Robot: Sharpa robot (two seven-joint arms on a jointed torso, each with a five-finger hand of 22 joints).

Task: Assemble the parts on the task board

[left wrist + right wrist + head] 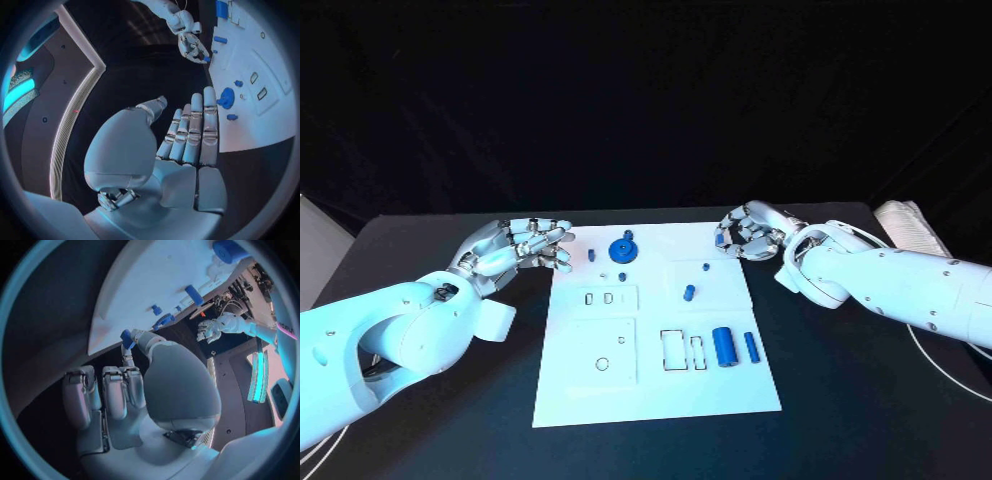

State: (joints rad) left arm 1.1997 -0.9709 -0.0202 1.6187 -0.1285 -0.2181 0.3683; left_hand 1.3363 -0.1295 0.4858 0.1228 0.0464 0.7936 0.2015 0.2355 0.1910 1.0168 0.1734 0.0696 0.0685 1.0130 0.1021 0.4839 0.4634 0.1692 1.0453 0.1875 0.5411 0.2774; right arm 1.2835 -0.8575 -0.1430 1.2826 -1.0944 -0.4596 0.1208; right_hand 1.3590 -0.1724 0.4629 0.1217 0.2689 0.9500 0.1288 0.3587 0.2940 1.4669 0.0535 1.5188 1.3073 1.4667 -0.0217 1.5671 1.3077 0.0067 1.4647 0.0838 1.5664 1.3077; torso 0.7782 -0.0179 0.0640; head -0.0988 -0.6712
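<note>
White and flat, the task board [661,390] lies in the middle of the black worktop [848,420], with the small blue parts scattered over its far half and near right corner. At the far end a blue round gear-like part [622,248] stands on the board, with a small blue peg [591,255] just to its left and another small blue piece [622,277] a little nearer. Toward the middle lies a short blue pin [689,292], and a tiny blue bit [707,267] sits just beyond it. Near the right edge a thick blue cylinder [724,345] lies beside a thinner blue rod [751,347], the two close but apart, next to some outlined rectangular slots [674,349].

The left robot hand [516,248] hovers just off the board's far left corner, fingers straight and side by side, holding nothing; the left wrist view shows the palm bare, with the gear-like part beyond the fingertips. The right robot hand [750,232] sits at the board's far right corner, fingers curled. In the right wrist view a small blue part [127,338] is pinched between its thumb and a fingertip, just over the board's edge. A pale ribbed object [906,225] lies at the worktop's far right edge.
</note>
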